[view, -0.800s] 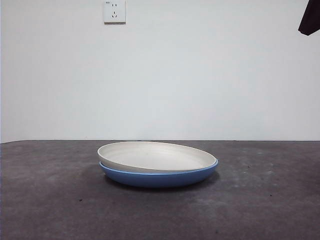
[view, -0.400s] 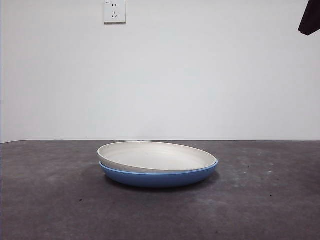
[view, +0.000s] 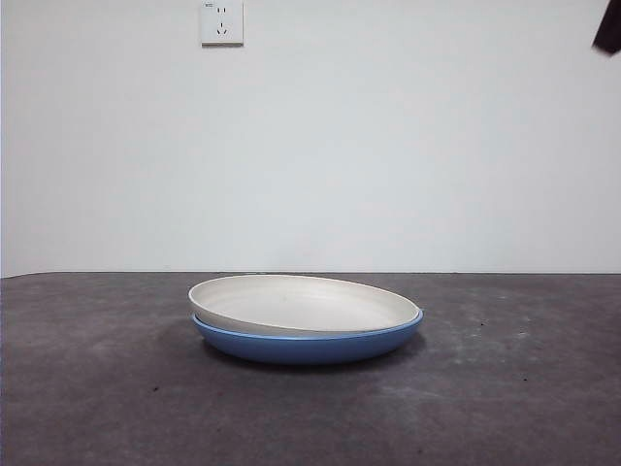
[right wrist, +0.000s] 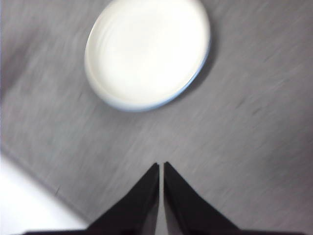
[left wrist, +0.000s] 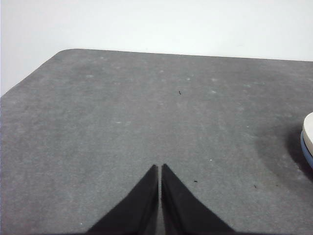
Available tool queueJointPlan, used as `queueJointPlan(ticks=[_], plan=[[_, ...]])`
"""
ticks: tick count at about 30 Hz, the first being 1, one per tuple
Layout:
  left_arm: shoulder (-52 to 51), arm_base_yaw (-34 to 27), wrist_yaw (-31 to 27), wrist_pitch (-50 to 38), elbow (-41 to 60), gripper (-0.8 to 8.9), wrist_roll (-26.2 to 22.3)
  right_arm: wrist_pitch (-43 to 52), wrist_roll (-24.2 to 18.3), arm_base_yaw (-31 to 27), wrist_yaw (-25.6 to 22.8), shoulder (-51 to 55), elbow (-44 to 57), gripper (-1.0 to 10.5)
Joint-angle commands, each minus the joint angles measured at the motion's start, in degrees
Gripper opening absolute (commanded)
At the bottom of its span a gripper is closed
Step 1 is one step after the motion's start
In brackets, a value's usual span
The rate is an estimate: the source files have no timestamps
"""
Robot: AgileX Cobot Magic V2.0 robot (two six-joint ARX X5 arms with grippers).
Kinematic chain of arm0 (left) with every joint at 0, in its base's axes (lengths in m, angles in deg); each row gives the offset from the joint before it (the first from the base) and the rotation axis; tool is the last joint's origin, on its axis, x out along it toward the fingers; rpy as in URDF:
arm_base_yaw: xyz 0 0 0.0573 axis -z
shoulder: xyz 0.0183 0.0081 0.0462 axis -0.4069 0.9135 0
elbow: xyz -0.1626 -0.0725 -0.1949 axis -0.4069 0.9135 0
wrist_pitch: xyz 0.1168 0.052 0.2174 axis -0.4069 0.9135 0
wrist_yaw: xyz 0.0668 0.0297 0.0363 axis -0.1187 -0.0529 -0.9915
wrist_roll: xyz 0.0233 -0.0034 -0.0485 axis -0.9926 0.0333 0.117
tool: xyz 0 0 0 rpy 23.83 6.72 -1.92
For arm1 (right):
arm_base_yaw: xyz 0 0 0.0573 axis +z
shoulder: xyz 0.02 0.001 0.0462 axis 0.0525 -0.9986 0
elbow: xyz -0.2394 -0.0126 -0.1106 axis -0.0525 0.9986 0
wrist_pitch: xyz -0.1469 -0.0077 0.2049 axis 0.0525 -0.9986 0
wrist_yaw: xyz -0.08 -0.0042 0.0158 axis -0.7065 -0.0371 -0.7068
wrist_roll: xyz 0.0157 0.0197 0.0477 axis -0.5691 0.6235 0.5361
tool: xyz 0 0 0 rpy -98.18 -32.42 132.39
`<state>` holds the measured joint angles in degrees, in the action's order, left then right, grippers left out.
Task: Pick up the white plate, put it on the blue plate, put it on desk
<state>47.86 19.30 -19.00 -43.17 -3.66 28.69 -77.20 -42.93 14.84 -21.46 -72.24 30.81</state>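
Resting inside the glossy blue round plate (view: 309, 345), the wide, shallow cream-white plate (view: 304, 304) sits nested and a little askew: in the front view its rim rides higher on one side, and on the other a thin blue edge shows past it. Faint concentric rings mark its matte inside. The stacked pair stands on the dark grey-brown mottled desk (view: 505, 388), near the middle of its width, with a soft shadow under the blue plate's wall.

From above, the right wrist view shows the white plate (right wrist: 146, 51) as a bright oval with only a narrow blue crescent (right wrist: 195, 81) of the lower plate peeking along one edge; this picture is blurred. The right gripper (right wrist: 161, 165) hangs over bare desk well apart from the plates, its two black jaws pressed together, holding nothing.

The left gripper (left wrist: 160, 167) is low over open desk surface (left wrist: 122, 122), its jaws likewise closed tip to tip and empty; just a sliver of the white plate (left wrist: 308, 132) over the blue plate (left wrist: 306, 154) enters at that picture's edge.

Behind the desk is a plain white wall with a white power socket (view: 222, 21) high up. A black arm tip (view: 608, 37) shows at the top corner of the front view.
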Motion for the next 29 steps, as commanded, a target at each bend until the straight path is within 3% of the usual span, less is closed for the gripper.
queueJointPlan(ticks=[1,6,12,21,29], plan=[[-0.1,-0.1,0.0,0.4,1.2,0.1,0.4,4.4,-1.6,-4.2,-0.2,3.7,-0.5,0.1],[-0.1,-0.1,0.0,0.4,1.2,0.1,0.4,14.3,-2.2,-13.5,-4.1,12.3,2.6,0.1],[-0.1,-0.1,0.0,0.4,1.2,0.1,0.4,30.2,-2.3,-19.5,-10.3,22.4,13.7,0.1],[-0.1,-0.1,0.0,0.4,1.2,0.1,0.4,51.7,-2.0,-22.0,-13.8,35.3,38.2,0.1],[-0.1,-0.1,0.0,0.4,1.2,0.1,0.4,55.8,-1.4,-22.3,-16.8,43.0,51.1,0.1]])
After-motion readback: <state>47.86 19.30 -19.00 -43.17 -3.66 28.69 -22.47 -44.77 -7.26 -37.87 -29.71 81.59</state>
